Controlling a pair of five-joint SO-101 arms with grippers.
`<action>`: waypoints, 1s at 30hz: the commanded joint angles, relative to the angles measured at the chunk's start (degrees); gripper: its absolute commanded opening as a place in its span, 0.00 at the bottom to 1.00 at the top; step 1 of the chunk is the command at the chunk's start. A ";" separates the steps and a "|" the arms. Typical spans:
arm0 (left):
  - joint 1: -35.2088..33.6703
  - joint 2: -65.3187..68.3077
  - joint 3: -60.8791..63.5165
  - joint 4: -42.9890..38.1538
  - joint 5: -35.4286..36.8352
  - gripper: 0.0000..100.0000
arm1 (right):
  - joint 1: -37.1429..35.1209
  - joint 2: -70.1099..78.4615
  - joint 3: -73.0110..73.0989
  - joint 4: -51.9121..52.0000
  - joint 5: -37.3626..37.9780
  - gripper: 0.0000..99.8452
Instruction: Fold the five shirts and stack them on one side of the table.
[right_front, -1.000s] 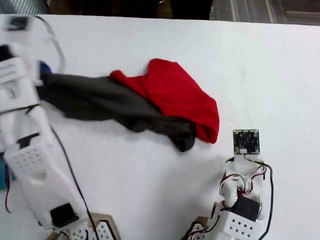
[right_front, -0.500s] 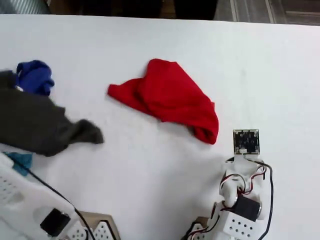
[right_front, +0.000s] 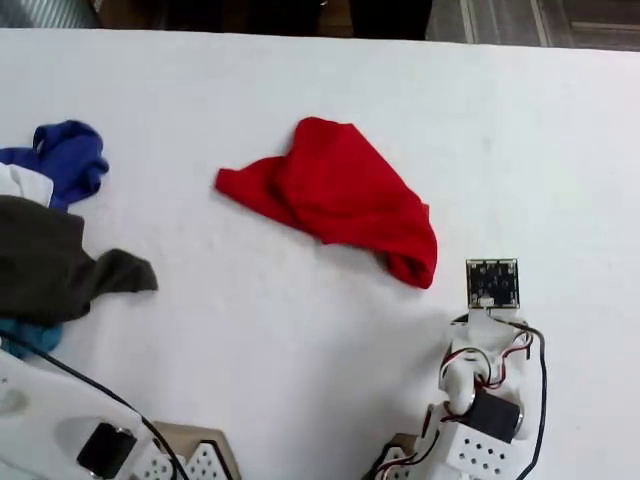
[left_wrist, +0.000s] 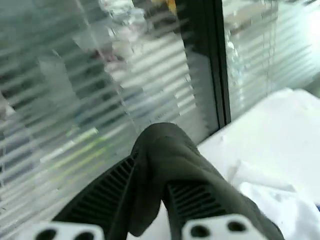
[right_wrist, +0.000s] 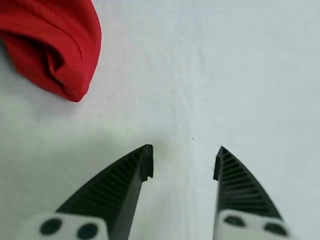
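A crumpled red shirt (right_front: 335, 195) lies near the table's middle; its lower corner (right_wrist: 55, 45) shows in the right wrist view. A dark grey shirt (right_front: 55, 265) hangs at the left edge of the table, and my left gripper (left_wrist: 162, 200) is shut on a fold of the grey shirt (left_wrist: 167, 155), lifted and facing the window. A blue shirt (right_front: 65, 155) is bunched at the far left, with a bit of white cloth (right_front: 22, 183) beside it and a teal cloth (right_front: 35, 335) under the grey one. My right gripper (right_wrist: 182, 162) is open over bare table, just short of the red shirt.
The right arm's base and camera board (right_front: 492, 283) sit at the front right. The left arm's white body (right_front: 50, 430) fills the front left corner. Window blinds (left_wrist: 100, 75) stand behind the table's left side. Bare tabletop (right_front: 520, 140) stretches to the right.
The left arm has pulled the dark grey shirt off the red one and swept it to the table's left edge, uncovering the blue shirt. The right arm has not moved.
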 joint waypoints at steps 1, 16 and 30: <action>2.37 2.02 -1.80 0.70 -3.08 0.27 | 0.22 -0.84 0.53 -0.92 -0.44 0.21; 17.49 3.52 -1.36 3.78 3.08 0.29 | 0.22 -0.84 0.53 -0.92 -0.44 0.21; 51.08 3.78 12.70 20.57 3.43 0.29 | 0.22 -0.57 0.53 -0.92 -0.44 0.21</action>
